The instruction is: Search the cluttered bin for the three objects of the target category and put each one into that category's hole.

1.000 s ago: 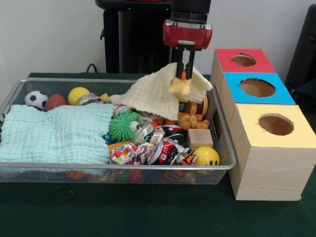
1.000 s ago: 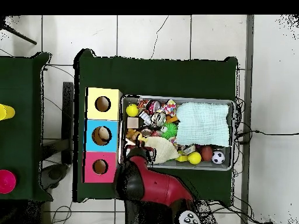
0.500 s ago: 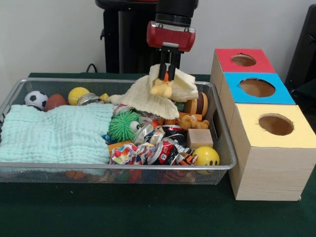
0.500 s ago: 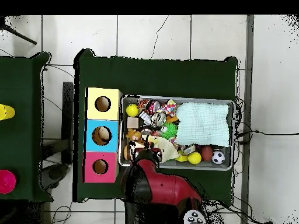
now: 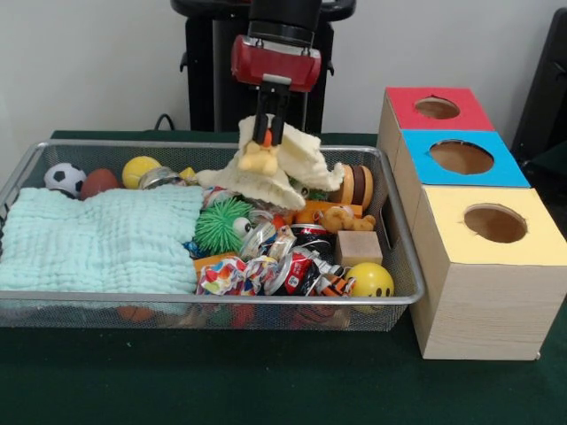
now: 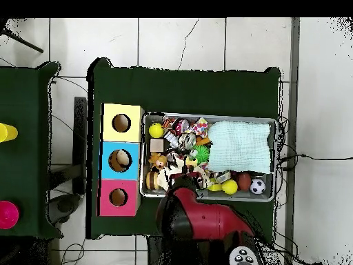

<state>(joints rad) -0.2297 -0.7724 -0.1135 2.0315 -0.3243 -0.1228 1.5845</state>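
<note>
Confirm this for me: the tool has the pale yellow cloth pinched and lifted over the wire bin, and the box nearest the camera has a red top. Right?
Not quite. The front view shows the tool pinching the pale yellow cloth above the wire mesh bin, but the nearest wooden box has a yellow top. The red-topped box is the farthest one.
</note>
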